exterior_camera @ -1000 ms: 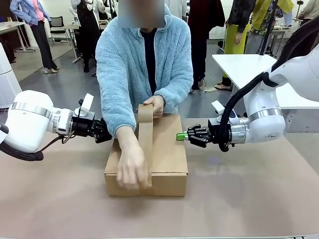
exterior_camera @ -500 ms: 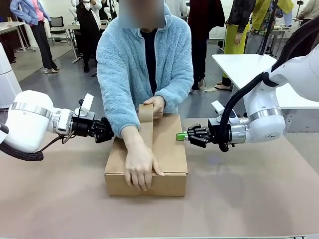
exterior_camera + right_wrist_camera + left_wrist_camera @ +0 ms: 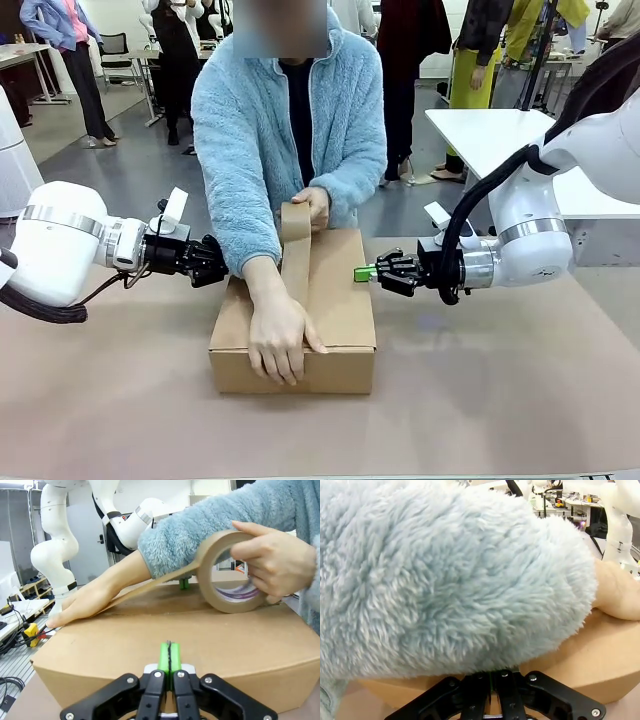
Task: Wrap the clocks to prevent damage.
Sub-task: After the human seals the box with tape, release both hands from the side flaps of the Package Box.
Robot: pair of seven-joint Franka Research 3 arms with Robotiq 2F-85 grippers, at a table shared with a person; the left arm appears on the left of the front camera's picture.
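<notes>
Two grippers, left and right, are kept shut and empty against the cardboard box mid-table. Tape is being pressed down by a hand; the clocks presumably sit inside. The box is best braced steadily.

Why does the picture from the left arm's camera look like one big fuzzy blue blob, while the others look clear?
In the left wrist view the person's fleece sleeve sits right against the lens, so it looms huge over the cardboard box. In the right wrist view the tape roll and box are sharp, though the wide lens bends edges. The front view has even indoor light and soft shadows.
</notes>
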